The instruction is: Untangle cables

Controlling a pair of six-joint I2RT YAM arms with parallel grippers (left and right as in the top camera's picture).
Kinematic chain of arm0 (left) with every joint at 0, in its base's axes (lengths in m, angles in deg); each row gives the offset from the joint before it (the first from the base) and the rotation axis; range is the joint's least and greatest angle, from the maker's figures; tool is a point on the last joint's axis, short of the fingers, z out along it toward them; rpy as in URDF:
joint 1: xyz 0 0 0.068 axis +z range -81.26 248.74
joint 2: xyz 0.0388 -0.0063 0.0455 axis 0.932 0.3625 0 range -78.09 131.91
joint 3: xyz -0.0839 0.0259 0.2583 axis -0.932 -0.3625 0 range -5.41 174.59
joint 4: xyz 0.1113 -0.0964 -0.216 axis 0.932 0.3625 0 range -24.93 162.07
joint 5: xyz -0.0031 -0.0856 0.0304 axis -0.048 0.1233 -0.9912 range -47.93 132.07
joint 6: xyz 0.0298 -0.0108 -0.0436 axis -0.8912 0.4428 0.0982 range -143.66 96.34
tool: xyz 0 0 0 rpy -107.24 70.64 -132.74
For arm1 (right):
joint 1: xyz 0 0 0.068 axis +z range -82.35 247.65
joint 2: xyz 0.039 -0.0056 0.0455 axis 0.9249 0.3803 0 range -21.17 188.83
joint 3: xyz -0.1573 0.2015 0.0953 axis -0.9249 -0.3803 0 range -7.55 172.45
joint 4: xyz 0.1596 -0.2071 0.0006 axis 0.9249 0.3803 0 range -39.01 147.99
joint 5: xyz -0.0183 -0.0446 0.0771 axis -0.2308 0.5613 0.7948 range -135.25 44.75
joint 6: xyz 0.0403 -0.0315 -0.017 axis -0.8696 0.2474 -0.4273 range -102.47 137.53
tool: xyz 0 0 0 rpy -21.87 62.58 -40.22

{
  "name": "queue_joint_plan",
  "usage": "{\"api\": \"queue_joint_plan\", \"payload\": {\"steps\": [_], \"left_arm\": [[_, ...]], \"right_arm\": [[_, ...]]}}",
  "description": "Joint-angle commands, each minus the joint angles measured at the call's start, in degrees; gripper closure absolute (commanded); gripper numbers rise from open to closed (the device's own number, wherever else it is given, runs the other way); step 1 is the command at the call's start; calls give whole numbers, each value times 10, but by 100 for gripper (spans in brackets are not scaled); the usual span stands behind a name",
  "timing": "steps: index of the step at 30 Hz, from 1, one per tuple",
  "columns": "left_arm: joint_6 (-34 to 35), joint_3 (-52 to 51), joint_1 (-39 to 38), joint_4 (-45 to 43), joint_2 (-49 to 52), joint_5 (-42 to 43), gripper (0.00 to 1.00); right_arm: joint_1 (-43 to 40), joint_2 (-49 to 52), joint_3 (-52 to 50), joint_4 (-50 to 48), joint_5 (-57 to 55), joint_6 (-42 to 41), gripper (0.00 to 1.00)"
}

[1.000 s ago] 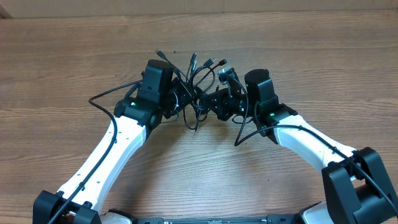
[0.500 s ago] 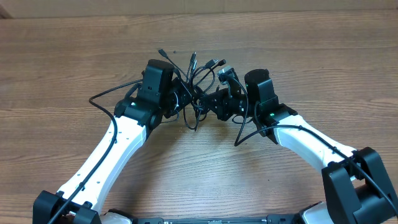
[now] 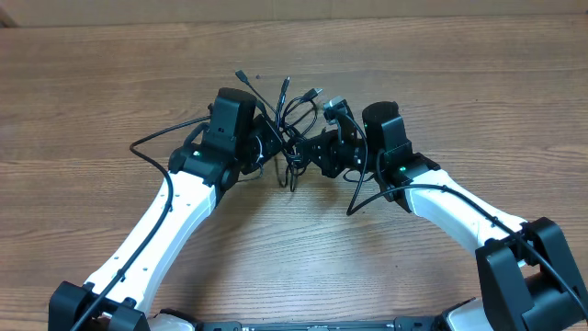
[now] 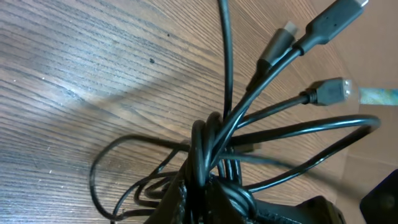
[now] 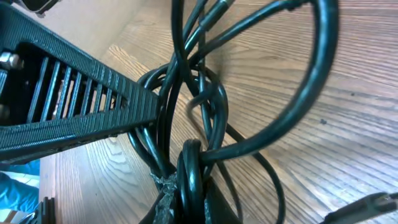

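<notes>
The cables (image 3: pixel 292 115) form a knotted bunch of thin black cords between my two grippers at the middle of the wooden table. Their slim plug tips (image 3: pixel 314 91) fan out toward the far side. My left gripper (image 3: pixel 272 142) is shut on a clump of strands on the bunch's left side. In the left wrist view the cables (image 4: pixel 211 140) rise from between the fingers of the left gripper (image 4: pixel 200 202), with plug tips (image 4: pixel 331 92) at the upper right. My right gripper (image 3: pixel 310 152) is shut on the right side. In its own view the right gripper (image 5: pixel 190 200) pinches a loop of the cables (image 5: pixel 186 124).
A thicker black arm wire (image 3: pixel 156 142) loops out over the table left of the left arm. Another arm wire (image 3: pixel 366 196) hangs beside the right arm. The left gripper's ribbed black body (image 5: pixel 68 106) fills the left of the right wrist view.
My left gripper has closed onto the cable strands. The loop hanging below the bunch has shifted slightly to the right. The right gripper has kept its hold.
</notes>
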Motion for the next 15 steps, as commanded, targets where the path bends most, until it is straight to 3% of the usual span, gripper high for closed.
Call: {"api": "queue_joint_plan", "payload": {"steps": [1,3,6,9,15], "left_arm": [[-23,9,-1,0,-13,-10,96],[-36,9,-1,0,-13,-10,96],[-48,9,-1,0,-13,-10,96],[-74,9,-1,0,-13,-10,96],[-205,9,-1,0,-13,-10,96]], "right_arm": [[0,-3,13,-8,3,5,94],[0,-3,13,-8,3,5,86],[0,-3,13,-8,3,5,85],[0,-3,13,-8,3,5,78],[0,-3,13,-8,3,5,51]]}}
